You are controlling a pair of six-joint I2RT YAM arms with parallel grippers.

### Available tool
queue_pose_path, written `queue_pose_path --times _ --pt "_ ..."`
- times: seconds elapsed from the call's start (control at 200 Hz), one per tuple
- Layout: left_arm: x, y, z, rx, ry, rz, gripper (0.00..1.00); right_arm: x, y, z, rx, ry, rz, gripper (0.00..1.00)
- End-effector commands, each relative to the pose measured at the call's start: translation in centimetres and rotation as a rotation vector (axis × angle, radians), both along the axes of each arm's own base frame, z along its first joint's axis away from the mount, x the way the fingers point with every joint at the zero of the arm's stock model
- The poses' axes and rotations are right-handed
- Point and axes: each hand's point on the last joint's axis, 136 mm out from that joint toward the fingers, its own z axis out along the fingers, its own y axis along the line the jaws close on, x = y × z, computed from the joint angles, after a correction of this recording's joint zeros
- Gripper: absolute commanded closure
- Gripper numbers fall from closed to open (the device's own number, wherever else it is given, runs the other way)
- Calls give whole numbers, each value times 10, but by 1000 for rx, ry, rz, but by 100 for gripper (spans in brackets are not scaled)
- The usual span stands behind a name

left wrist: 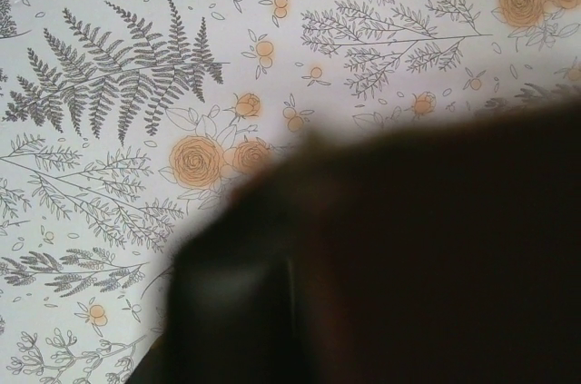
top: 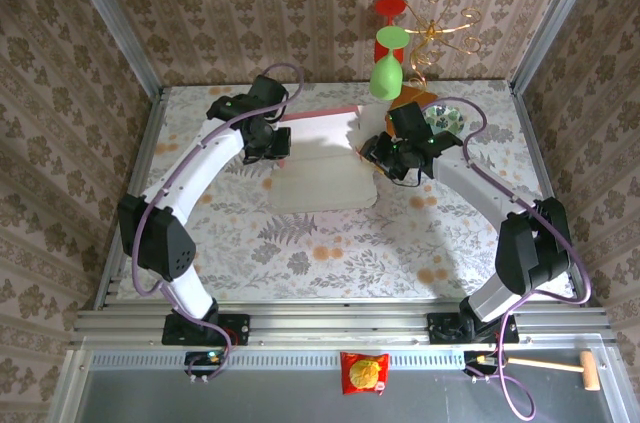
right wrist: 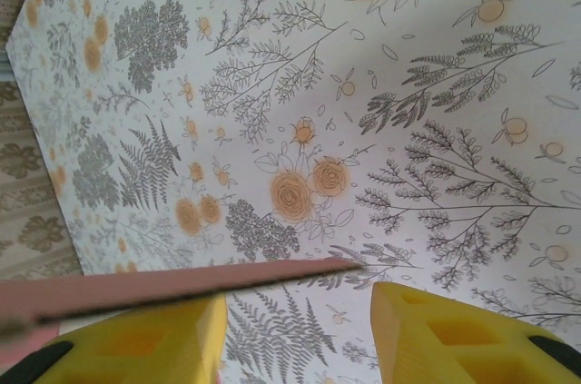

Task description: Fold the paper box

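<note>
Paper box (top: 322,178) flat between both arms, right gripper (right wrist: 300,311) spread apart at its pink edge — left gripper (top: 272,148) touching far corner, state untellable

An overhead camera looks down on the floral table (top: 320,243); both wrist cameras skim it closely.

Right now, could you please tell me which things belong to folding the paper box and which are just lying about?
Job in hand: paper box.
Lying about: red snack packet, wooden mallet, green teardrop object, orange-brown packet.
</note>
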Motion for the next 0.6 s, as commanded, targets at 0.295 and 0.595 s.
queue_pose_path --times 0.295,0.595 --pt "2 -13 2 -42 12 -28 100 -1 -2 32 -33 -127 35 53" --pt "3 -12 4 -48 10 -26 100 4 2 27 2 -117 31 54"
